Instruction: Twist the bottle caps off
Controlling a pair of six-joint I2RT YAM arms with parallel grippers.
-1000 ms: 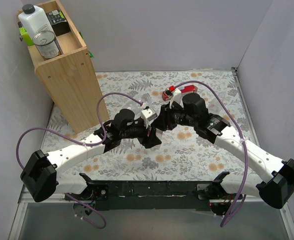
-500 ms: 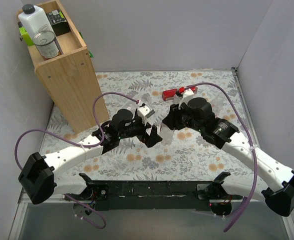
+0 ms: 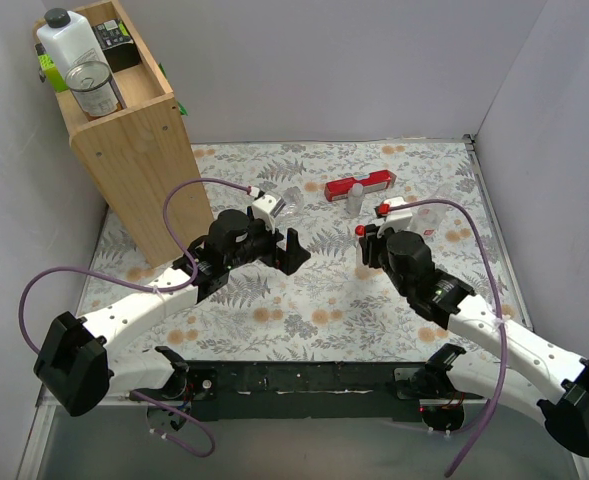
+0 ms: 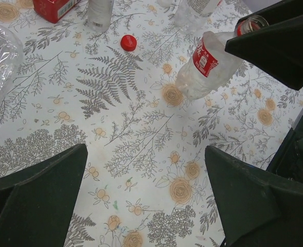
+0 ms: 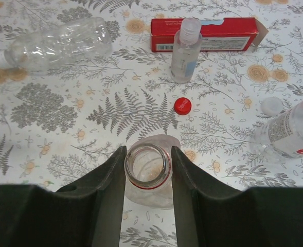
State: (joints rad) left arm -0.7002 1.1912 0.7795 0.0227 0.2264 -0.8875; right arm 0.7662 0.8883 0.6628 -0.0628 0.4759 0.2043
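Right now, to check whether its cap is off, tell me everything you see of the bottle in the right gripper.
The bottle is clear plastic with a red label and a red ring below its mouth. The mouth is open, with no cap on it. The right gripper is shut on its neck, one finger on each side. It hangs tilted over the cloth, base lowest; whether the base touches the cloth cannot be told.

Grey walls; floral tablecloth; wooden shelf far left, against wall.
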